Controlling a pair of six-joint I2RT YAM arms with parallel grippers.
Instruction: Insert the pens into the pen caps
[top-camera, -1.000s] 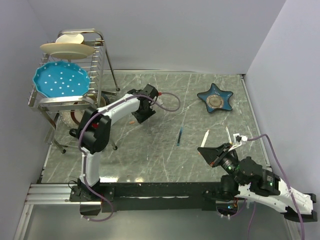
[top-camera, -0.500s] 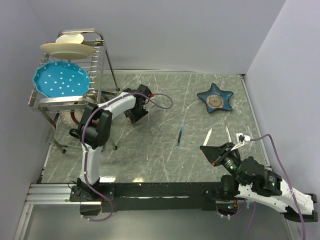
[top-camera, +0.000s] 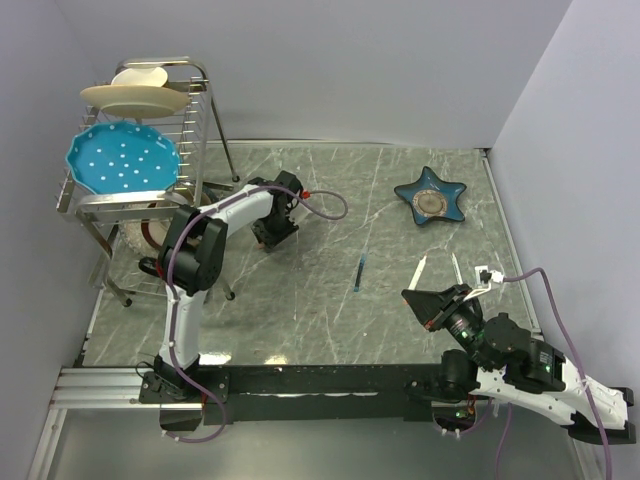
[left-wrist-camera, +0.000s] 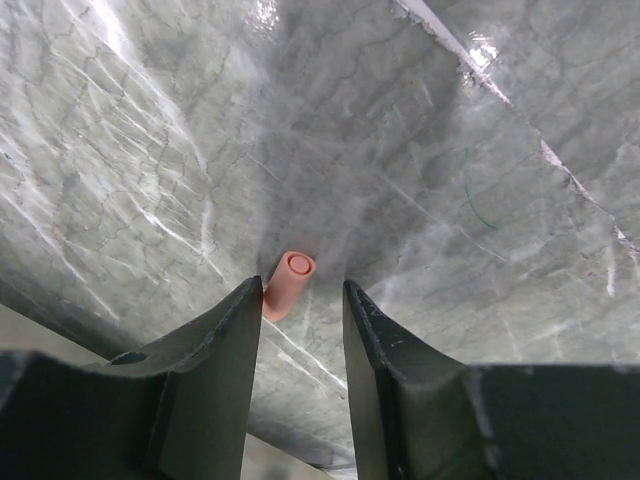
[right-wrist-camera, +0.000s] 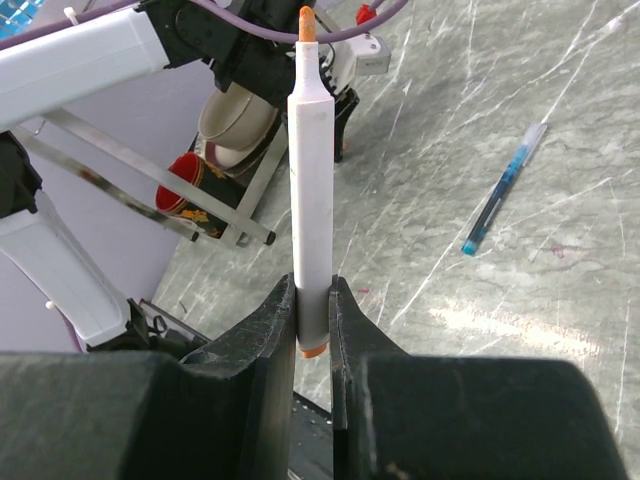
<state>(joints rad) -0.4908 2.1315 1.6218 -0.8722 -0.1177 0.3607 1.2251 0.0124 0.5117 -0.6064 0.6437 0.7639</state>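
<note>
Left gripper hangs low over the marble table, jaws parted. A salmon-orange pen cap lies ungripped on the surface just ahead of its fingertips. The right gripper is clamped on the lower barrel of a white, orange-tipped pen. A blue pen lies mid-table.

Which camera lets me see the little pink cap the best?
The left wrist view: the pink cap lies close-up on the table, at the tips of the left tool. In the top view the left tool hides most of it; the right wrist view doesn't show it.
</note>
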